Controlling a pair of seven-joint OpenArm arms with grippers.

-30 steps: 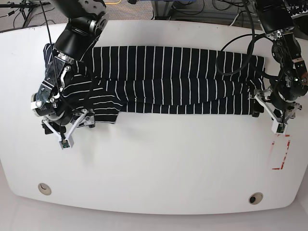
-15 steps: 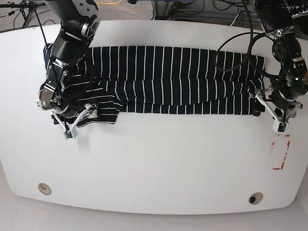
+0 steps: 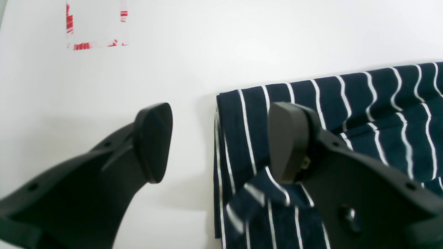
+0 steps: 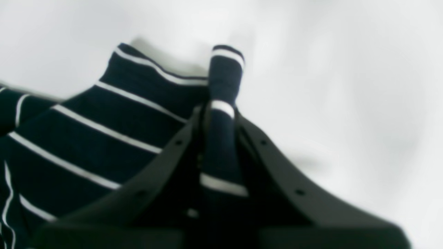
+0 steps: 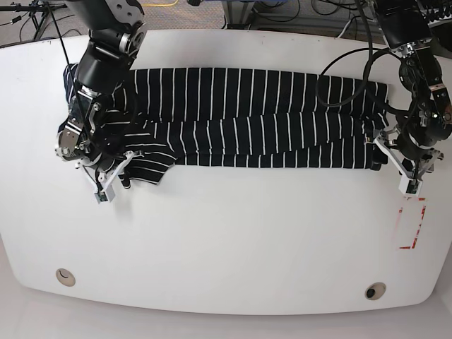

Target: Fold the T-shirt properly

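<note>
White table (image 5: 233, 240) with the T-shirt (image 5: 247, 116) folded into a long striped band along its far side. Right gripper (image 4: 218, 114) pinches a sleeve fold; left gripper (image 3: 218, 141) hangs spread at the opposite end.

Base camera sat high above white oval table (image 5: 226, 233), looking steeply down, whole tabletop in frame. Left wrist camera rode behind left gripper (image 3: 218, 141), close, facing along black fingers (image 3: 152, 138) toward tabletop and folded corner of black white-striped fabric T-shirt (image 3: 346, 103); red tape rectangle (image 3: 95, 24) appeared there and in base view. Right wrist camera sat very close behind right gripper (image 4: 219, 114), blurred, sharing garment's opposite end with base view.
</note>
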